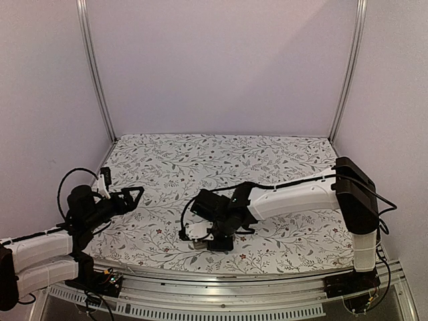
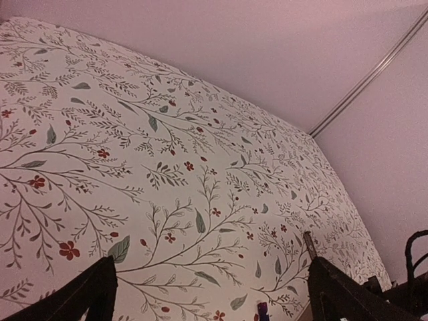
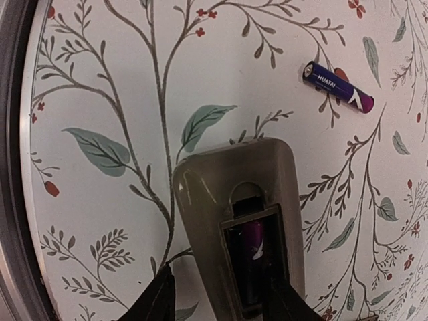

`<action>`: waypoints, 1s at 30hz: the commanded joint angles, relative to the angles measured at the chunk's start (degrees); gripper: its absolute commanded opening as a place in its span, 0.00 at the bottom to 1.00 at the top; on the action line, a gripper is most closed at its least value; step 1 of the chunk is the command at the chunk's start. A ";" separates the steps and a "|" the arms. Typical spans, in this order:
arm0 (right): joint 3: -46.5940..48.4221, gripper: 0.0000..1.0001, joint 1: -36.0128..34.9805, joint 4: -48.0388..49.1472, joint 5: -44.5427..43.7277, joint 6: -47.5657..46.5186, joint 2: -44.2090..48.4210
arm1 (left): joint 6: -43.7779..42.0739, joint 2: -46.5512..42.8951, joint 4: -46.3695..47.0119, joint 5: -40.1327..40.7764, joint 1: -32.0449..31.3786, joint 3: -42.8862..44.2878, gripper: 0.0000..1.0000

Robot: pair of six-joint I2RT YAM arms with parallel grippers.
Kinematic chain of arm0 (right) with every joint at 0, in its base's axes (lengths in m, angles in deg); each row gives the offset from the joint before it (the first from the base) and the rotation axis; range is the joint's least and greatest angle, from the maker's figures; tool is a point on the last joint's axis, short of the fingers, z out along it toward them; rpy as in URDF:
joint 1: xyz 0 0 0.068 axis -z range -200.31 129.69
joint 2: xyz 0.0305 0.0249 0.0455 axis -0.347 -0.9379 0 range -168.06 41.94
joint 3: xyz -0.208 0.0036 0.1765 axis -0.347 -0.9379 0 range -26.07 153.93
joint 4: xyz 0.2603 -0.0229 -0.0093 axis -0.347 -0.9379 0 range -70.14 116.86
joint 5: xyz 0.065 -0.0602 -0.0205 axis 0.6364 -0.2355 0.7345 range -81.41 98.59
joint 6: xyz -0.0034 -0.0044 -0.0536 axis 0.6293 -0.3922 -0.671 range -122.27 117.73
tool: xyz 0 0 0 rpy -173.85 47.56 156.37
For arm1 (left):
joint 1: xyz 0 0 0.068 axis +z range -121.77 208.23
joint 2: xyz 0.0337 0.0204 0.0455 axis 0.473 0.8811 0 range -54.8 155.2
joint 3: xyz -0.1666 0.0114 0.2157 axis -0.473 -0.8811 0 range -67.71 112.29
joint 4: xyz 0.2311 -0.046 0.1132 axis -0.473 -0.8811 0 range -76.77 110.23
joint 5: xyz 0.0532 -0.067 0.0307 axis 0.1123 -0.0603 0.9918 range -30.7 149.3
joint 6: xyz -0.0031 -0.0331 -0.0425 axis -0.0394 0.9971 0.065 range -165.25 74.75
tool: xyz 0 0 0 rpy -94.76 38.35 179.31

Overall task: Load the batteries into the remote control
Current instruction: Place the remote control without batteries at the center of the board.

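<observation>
The remote control [image 3: 200,200] lies on its front on the flowery bench [image 1: 267,160], near the front edge, with its grey back facing up. Its lid is off and the dark hole for the batteries shows. One battery [image 3: 253,244] sits inside that hole, with a bit of purple showing. The other battery [image 3: 338,87], purple and dark blue, lies flat on the bench just beside the far end of the remote control and does not touch it. The right fingers [image 3: 157,301] hang just over the near end of the remote control, partly spread, pinching nothing. The left fingers [image 2: 93,294] are spread wide over the left side of the bench, well apart from the rest, and hold nothing.
</observation>
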 commanded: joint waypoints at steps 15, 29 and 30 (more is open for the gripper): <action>14.07 0.45 6.64 3.88 3.85 18.20 4.49 | -0.25 -0.68 0.75 -0.44 0.65 -0.78 1.00; 2.27 0.31 9.48 4.79 15.22 21.53 8.38 | -2.07 -1.13 1.87 -3.40 -0.54 -0.69 0.97; 1.10 0.32 9.44 4.92 17.39 18.68 9.52 | -2.67 -1.26 2.18 -4.29 -0.85 -0.54 0.96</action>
